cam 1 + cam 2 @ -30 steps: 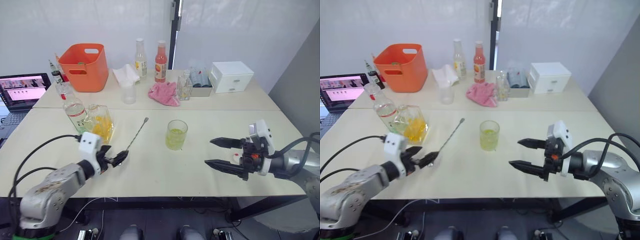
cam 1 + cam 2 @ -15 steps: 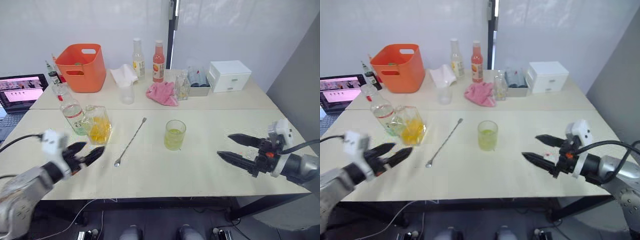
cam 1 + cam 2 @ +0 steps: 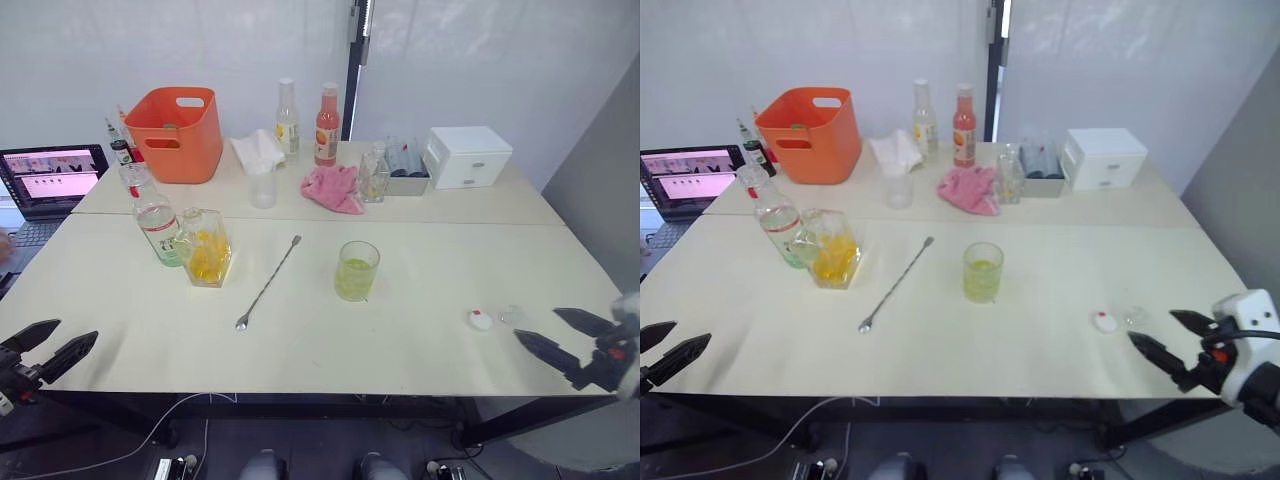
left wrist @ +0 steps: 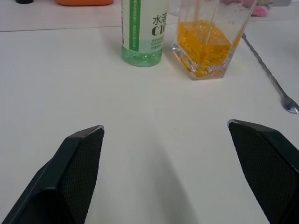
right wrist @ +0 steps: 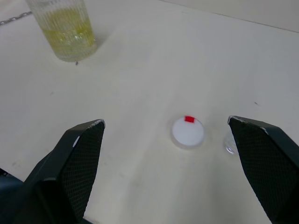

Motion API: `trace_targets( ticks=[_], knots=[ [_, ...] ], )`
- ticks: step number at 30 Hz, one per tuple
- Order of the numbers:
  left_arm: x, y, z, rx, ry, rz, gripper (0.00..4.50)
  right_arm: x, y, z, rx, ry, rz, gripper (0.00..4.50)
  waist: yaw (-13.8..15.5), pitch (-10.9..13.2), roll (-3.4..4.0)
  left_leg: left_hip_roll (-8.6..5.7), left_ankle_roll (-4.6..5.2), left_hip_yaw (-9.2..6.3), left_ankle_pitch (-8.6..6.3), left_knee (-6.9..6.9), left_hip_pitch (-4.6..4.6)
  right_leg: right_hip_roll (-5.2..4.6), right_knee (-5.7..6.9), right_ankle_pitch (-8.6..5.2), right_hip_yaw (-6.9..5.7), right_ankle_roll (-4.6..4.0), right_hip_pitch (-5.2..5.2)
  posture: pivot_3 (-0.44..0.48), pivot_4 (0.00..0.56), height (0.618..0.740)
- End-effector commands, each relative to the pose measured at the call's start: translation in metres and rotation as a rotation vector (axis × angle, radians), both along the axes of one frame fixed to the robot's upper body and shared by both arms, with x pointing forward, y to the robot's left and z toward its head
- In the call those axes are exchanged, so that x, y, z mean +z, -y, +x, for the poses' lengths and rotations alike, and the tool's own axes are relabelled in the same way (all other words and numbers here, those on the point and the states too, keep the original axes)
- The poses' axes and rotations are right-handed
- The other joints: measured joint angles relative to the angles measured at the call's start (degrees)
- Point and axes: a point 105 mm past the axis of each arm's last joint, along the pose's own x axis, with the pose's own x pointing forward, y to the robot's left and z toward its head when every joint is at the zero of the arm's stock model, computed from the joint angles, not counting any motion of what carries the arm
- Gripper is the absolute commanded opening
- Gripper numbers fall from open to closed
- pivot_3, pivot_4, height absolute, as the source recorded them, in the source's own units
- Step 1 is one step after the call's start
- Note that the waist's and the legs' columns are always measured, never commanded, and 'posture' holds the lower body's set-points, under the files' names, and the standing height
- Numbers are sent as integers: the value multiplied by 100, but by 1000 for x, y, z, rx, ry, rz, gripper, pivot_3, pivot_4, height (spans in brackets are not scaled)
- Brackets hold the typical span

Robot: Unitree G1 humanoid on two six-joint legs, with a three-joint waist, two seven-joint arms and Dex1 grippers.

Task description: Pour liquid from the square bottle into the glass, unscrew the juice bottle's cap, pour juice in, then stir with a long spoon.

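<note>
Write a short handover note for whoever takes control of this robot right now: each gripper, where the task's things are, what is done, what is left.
Left gripper: open, empty, at the table's near left edge.
Right gripper: open, empty, near right edge.
Clear tumbler glass mid-table holds yellow-green liquid.
Thin silver bar spoon lies flat to its left.
Squat square bottle and green-labelled juice bottle stand at left.
White red-marked cap lies off.
Pouring looks done; whether stirring was done cannot be judged.

The square bottle (image 3: 205, 258) stands upright with orange-yellow liquid in its lower part, and the juice bottle (image 3: 155, 222) with the green-and-white label stands just beside it, uncapped. The glass (image 3: 356, 271) stands upright near the middle of the surface and holds yellow-green liquid. The long spoon (image 3: 268, 283) lies flat between the square bottle and the glass, and the cap (image 5: 188, 132), white with a red mark, lies well apart from the glass.
</note>
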Motion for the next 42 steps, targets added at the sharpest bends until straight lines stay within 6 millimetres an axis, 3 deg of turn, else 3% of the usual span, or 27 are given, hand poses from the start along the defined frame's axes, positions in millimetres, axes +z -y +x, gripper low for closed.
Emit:
trace_targets(
  ticks=[1, 7, 11, 15, 21, 25, 29, 34, 42],
  knots=[
    [10, 0, 2, -30, 32, 38, 4480, 7, 10, -5, -21, 67, -42, 4500, -15, -8, -9, 8, -1, 4, 0, -1, 2, 3, -2, 0, 0, -1, 1, 0, 150, 715],
    [10, 5, 4, -51, 33, 39, 4480, 9, 2, 0, 3, 90, -29, 4500, -101, -11, -8, 17, -1, 10, -1, -5, 6, 7, 2, 0, 1, -5, -2, 0, 150, 715],
    [6, 23, 7, -57, 23, 33, 4480, 21, -23, 13, 94, 120, 26, 4500, -145, -11, -8, 21, -2, 10, -1, -8, 7, 8, 3, 0, 3, -7, -3, 0, 150, 715],
    [-2, 62, 10, -67, 7, 37, 4480, 32, -59, 21, 271, 97, 103, 4500, -144, -13, -3, 23, -3, 4, -2, -12, 9, 5, 4, 1, 11, -8, -2, 0, 150, 715],
    [-8, 141, 21, -134, -46, -22, 4480, 43, -111, 27, 610, 19, 128, 4500, -80, -14, -8, 17, -2, 1, -1, -4, 7, 5, 5, 4, 9, -3, 4, 0, 150, 715],
    [-12, 171, 44, -91, -112, 8, 4480, 48, -131, 26, 771, -10, 123, 4500, -53, -14, -8, 10, -1, 1, -1, -2, 10, 9, 6, 5, 7, -1, 11, 0, 150, 715],
    [0, 203, 76, -69, -129, 68, 4480, 50, -141, 23, 847, -27, 119, 4500, -30, -15, -11, -17, -1, -14, 0, 2, 3, 11, 13, 9, 7, 7, 9, 0, 150, 715],
    [11, 213, 105, 14, -181, 115, 4480, 54, -146, 19, 865, -15, 122, 4500, -47, -16, -13, -36, 0, -35, -1, 6, -3, 5, 17, 12, 8, 14, 7, 0, 150, 715],
    [-12, 246, 125, 26, -347, 146, 4480, 59, -148, 16, 837, 14, 131, 4500, -37, -15, -14, -44, 1, -68, -1, 3, -7, 2, 20, 12, 7, 15, 3, 0, 150, 715]
  ],
)
